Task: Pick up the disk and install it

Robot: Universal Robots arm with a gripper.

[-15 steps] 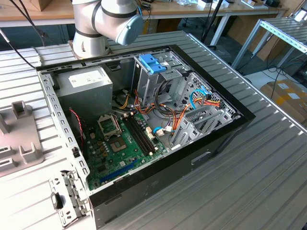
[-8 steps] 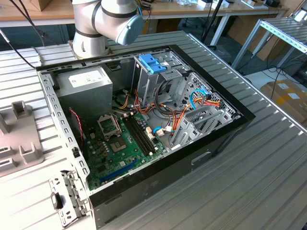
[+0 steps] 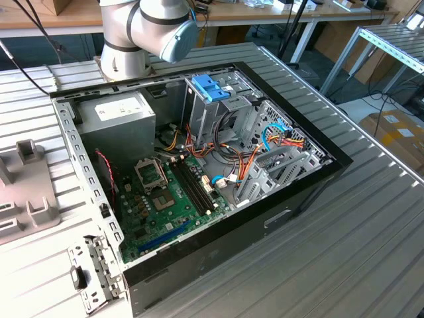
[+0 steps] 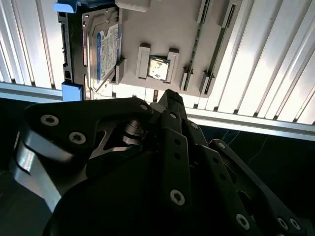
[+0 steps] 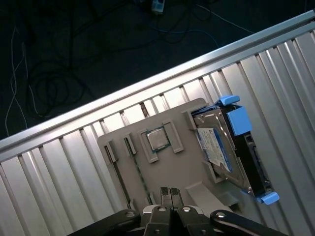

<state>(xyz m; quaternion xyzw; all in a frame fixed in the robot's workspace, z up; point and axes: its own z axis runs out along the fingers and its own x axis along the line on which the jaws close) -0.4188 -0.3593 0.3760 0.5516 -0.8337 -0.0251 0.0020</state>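
– While you log item one, operator: the disk, silver-grey, white-and-blue label facing up, blue tabs at its edge. Location?
– You'll find it seated at one end of the grey fixture plate, which lies on the ribbed metal table. Both wrist views have it.
– Item two: gripper.
– Your tool's fingers are pressed together, pinching nothing. It hangs over the plate's edge, apart from the disk.
– Item three?
– Processor chip, in a square seat mid-plate, beside the disk.
– Item four, exterior view.
– Open computer case on your table: green motherboard on its floor, grey power-supply box near the arm's base, and a drive cage with light-blue handles just beside that box.
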